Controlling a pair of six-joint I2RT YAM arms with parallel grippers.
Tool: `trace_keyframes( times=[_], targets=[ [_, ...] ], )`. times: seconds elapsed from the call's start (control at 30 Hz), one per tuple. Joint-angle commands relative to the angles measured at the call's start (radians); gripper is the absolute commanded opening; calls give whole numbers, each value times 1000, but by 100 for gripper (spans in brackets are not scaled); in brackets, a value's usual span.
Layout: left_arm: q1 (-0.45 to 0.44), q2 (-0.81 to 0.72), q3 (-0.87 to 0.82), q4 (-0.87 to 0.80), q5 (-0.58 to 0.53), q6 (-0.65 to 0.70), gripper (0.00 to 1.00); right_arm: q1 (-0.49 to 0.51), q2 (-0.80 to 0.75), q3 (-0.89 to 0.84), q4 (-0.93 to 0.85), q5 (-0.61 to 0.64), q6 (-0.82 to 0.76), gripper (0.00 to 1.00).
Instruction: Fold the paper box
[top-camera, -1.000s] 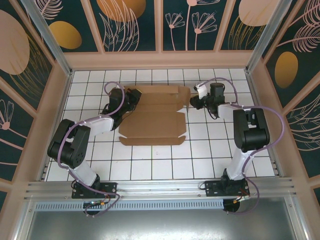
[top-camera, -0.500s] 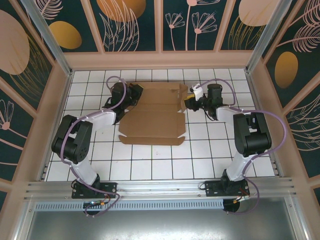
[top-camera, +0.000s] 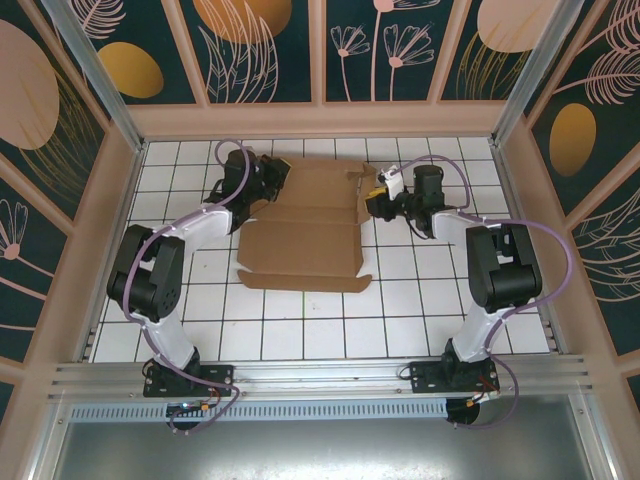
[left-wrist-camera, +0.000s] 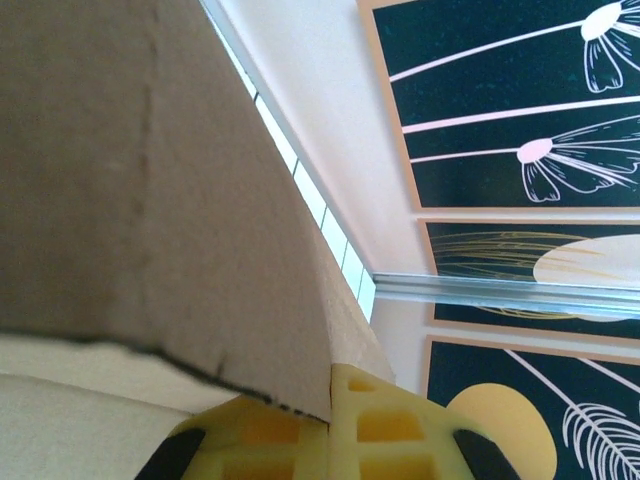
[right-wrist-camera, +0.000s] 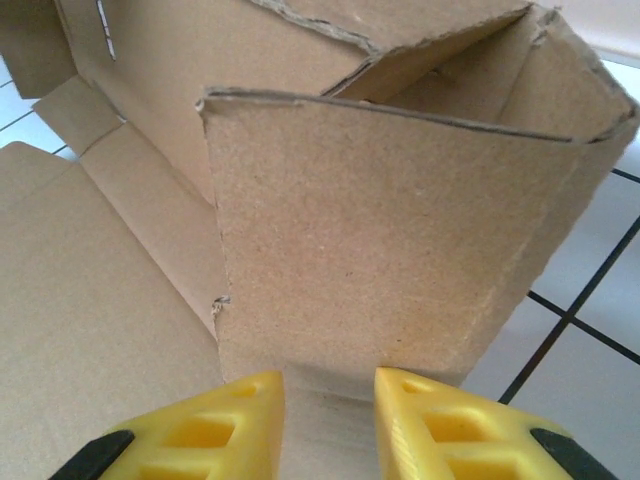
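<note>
Paper box (top-camera: 300, 235) flap stands just ahead of 2 parted right fingers (right-wrist-camera: 195, 435).

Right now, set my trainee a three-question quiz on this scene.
1. True or false: the paper box lies wholly flat on the table.
2. Choose one. In its wrist view, the fingers of the right gripper are: A) pressed tight together; B) apart, with cardboard showing in the gap; C) holding a pen.
3. Fill in: the left gripper is shut on an edge of the ____.

Key
1. False: its far part is raised, with flaps standing up.
2. B.
3. Paper box.
</note>
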Motion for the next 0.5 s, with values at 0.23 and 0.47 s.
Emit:
trace_keyframes(
  times=[0.23, 0.47],
  targets=[
    [9, 90, 52, -67, 178, -19, 0, -2, 66, 100, -55, -49, 23, 30],
    [23, 123, 103, -116, 195, 31, 0, -35, 162, 227, -168, -123, 116, 27]
  ],
)
